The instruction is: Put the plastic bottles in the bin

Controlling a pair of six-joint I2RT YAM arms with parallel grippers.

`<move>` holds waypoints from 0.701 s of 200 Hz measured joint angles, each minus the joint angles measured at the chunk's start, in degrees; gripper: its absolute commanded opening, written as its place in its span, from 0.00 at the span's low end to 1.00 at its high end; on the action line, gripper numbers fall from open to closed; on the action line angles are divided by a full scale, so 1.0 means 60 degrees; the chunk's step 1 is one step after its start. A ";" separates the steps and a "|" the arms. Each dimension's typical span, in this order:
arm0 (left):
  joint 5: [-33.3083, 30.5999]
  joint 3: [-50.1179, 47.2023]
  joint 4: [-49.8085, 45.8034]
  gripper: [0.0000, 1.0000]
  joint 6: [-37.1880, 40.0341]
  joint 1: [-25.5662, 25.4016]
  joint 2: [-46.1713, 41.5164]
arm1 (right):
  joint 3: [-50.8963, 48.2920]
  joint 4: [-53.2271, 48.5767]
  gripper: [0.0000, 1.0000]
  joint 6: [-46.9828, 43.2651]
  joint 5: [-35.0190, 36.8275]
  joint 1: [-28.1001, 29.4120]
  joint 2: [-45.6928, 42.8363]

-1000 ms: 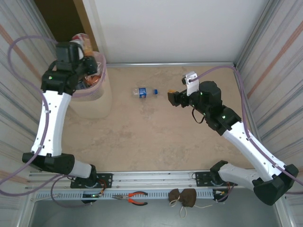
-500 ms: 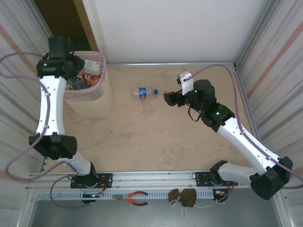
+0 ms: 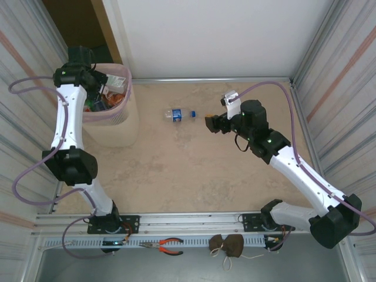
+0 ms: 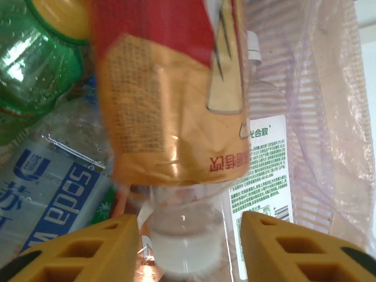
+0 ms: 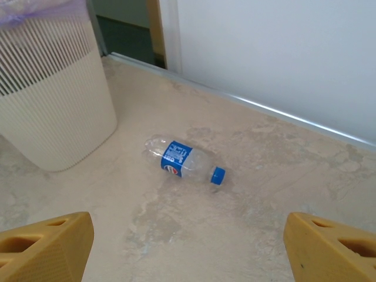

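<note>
The pale-pink bin [image 3: 119, 126] stands at the table's far left with several plastic bottles in it. My left gripper [image 3: 96, 80] hangs over its mouth. In the left wrist view the left gripper [image 4: 188, 238] is open. A clear bottle with an orange and red label [image 4: 170, 106] hangs blurred, its white cap end between the fingers [image 4: 76, 247] with a gap on each side. Below lie a blue-labelled bottle [image 4: 53, 194] and a green bottle [image 4: 35, 70]. One clear bottle with a blue label and cap [image 3: 180, 114] [image 5: 183, 161] lies on the table. My right gripper [image 3: 210, 123] [image 5: 188, 249] is open just right of it.
The bin's ribbed wall [image 5: 53, 100] stands left of the lying bottle. A white back wall and corrugated side walls close the table in. Red-handled pliers [image 3: 166, 245] and a brown pouch [image 3: 227, 245] lie on the near rail.
My left gripper has swung further over the bin and opened off the orange-labelled bottle. The right gripper has edged left toward the lying bottle.
</note>
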 measured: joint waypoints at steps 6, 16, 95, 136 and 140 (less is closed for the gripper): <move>0.0015 0.0000 0.0004 0.58 -0.0033 0.0000 0.0000 | 0.0000 0.0000 0.83 0.0000 -0.0015 0.0000 0.0000; 0.0044 0.0015 0.0000 0.61 -0.0066 0.0000 0.0000 | 0.0000 0.0000 0.83 0.0000 -0.0029 0.0000 0.0000; 0.0066 0.0703 0.0186 0.58 0.0699 0.0015 -0.0302 | 0.0000 0.0000 0.83 0.0007 -0.0168 0.0004 0.0004; 0.0517 0.1075 0.0863 0.46 0.2124 0.0397 -0.0306 | 0.0000 0.0000 0.83 0.0007 -0.0211 0.0004 0.0004; 0.0586 0.1115 0.0914 0.45 0.2266 0.0470 -0.0280 | 0.0000 0.0000 0.83 0.0007 -0.0211 0.0004 0.0004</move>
